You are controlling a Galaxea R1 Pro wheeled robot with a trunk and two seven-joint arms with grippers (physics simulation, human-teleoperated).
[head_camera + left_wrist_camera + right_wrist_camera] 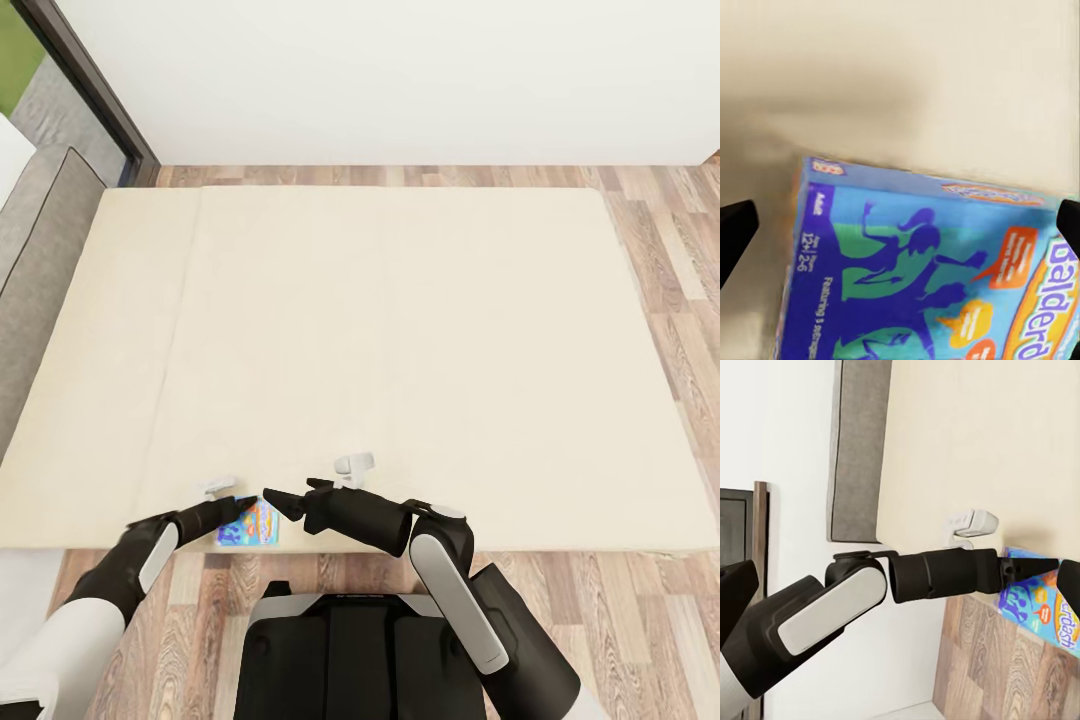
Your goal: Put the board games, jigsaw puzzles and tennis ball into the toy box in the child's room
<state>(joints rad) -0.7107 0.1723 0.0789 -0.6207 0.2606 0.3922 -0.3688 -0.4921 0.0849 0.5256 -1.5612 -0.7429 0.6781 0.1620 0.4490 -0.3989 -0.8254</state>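
Observation:
One board game point(252, 524), a flat blue box with colourful print, lies at the near edge of the bed point(400, 330). My left gripper point(240, 504) hovers just over the box; in the left wrist view its fingers point(735, 231) stand wide apart on either side of the box point(922, 277), open and holding nothing. My right gripper point(274, 499) is open beside the box's right end, fingertips pointing toward the left gripper. From the right wrist, the box point(1041, 606) sits under the left gripper point(1033, 564).
The cream mattress stretches away bare behind the box. A grey padded edge point(40, 250) borders the bed on the left, and a dark door frame point(95, 90) stands at the far left. Wood-plank floor point(680, 300) runs along the right side and in front of the bed.

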